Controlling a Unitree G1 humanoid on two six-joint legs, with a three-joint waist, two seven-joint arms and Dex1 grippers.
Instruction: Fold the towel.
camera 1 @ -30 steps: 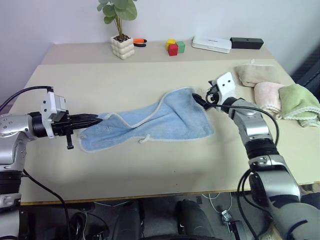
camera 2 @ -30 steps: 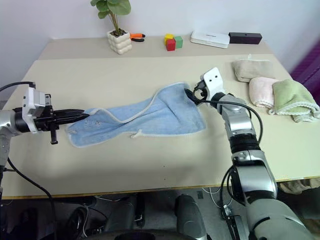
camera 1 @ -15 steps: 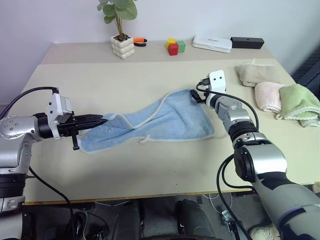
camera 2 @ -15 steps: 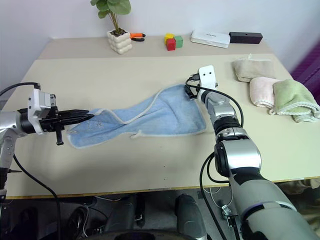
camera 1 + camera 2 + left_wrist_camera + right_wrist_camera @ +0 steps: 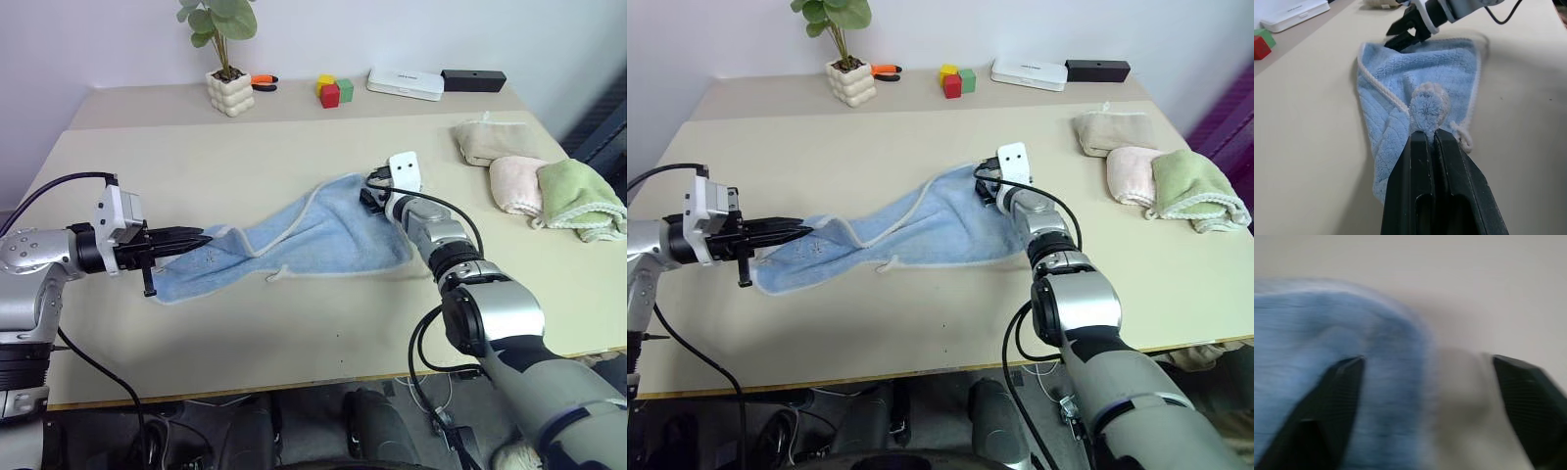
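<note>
The light blue towel [image 5: 313, 235] lies stretched and rumpled across the middle of the table [image 5: 294, 323]. At its left end my left gripper [image 5: 201, 238] is shut on a bunched corner; the left wrist view has that tuft of towel [image 5: 1429, 105] pinched at the tips of the fingers [image 5: 1420, 147]. My right gripper [image 5: 370, 191] is at the towel's far right corner, low over the table. Its jaws are open, and the right wrist view shows the blue towel edge [image 5: 1391, 357] between the spread fingers [image 5: 1342, 382].
Folded beige [image 5: 490, 142], pink [image 5: 514, 181] and green [image 5: 578, 196] towels lie at the right edge. Along the back stand a potted plant [image 5: 227, 90], an orange tool [image 5: 263, 81], coloured blocks [image 5: 331, 91], a white box [image 5: 405, 83] and a black box [image 5: 473, 80].
My right gripper has rolled, dropped and moved left onto the towel's far right corner. The left gripper still holds its corner in the same place.
</note>
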